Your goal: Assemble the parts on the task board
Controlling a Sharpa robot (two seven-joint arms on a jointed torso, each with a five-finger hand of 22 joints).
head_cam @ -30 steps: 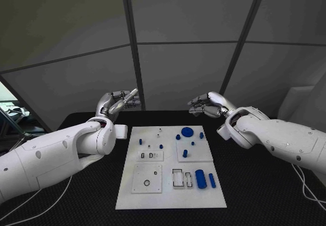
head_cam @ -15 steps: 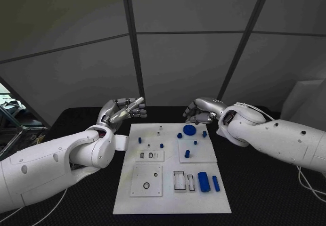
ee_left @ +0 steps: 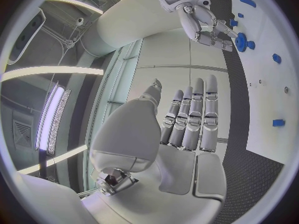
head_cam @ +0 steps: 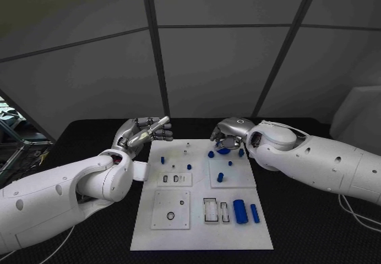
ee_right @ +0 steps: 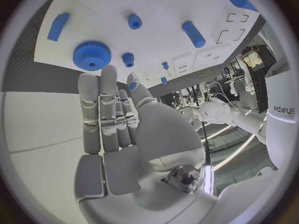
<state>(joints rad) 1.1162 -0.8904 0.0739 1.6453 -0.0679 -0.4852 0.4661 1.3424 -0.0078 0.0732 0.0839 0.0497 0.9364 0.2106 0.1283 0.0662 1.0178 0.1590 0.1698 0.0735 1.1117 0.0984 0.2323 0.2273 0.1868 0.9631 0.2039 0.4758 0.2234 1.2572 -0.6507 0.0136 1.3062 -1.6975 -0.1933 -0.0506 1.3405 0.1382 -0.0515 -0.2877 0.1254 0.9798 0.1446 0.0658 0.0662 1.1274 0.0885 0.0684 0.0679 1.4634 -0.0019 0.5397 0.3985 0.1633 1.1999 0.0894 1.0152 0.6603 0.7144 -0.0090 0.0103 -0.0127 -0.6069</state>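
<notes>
The white task board lies in the middle of the black table. A blue gear sits at its far end, with small blue pegs nearby and two blue cylinders near the front right. My right hand hovers right over the gear, holding nothing. Its fingers reach toward the gear, and I cannot tell whether they touch it. My left hand is off the board's far left corner, fingers straight and empty. The left wrist view shows the right hand beside the gear.
The board carries square recessed plates and slots on its near half. A smaller blue gear and a flat blue block lie close to the big gear. Grey wall panels stand behind the table.
The right hand has come down and in from beyond the board's far edge to just over the blue gear. The left hand has moved closer to the board's far left corner.
</notes>
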